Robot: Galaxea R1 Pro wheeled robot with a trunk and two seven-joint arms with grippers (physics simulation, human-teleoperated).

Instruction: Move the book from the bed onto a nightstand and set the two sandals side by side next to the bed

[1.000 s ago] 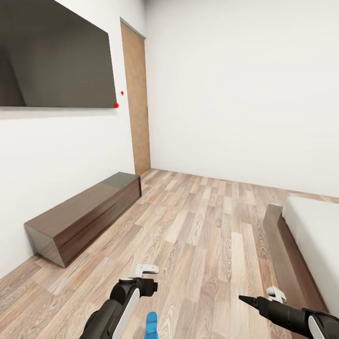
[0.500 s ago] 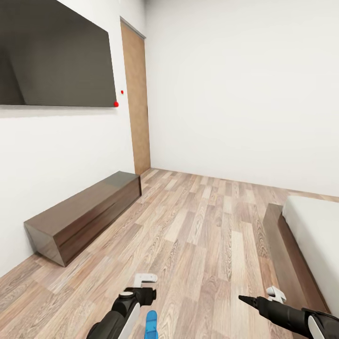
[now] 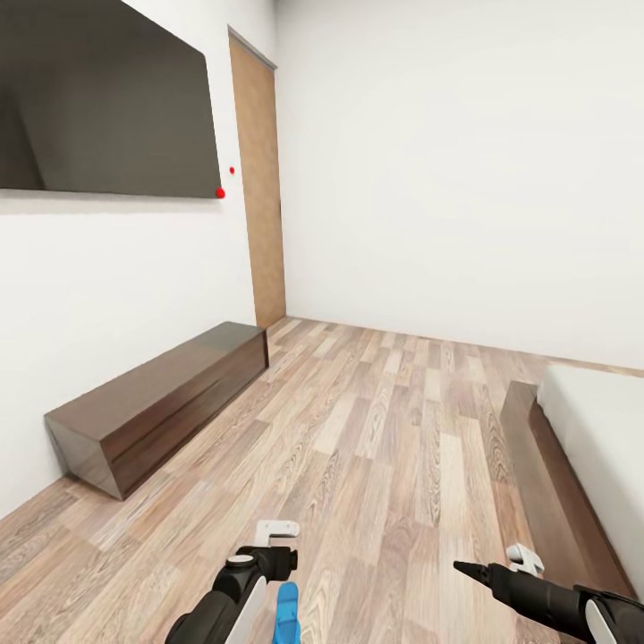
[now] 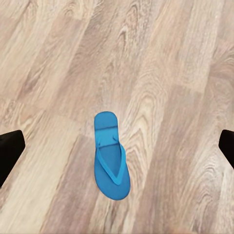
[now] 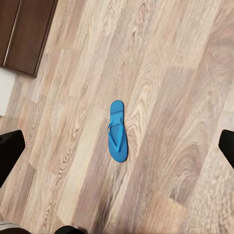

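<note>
Blue sandal [image 4: 111, 157] lies flat on the plank floor [image 3: 394, 429], left of the bed [image 3: 590, 438]. Left tool [image 4: 117, 146] spread wide above it, empty; right tool [image 5: 117, 146] apparently likewise spread.

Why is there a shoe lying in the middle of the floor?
One blue sandal lies alone on the wood floor, out in the open and apart from the bed. Its partner isn't beside it. Nothing looks broken or spilled.

A bright blue sandal [image 4: 111, 157] is lying on the brown wood-plank floor [image 3: 394, 429] (walls [image 3: 447, 170] showing plain white).
</note>
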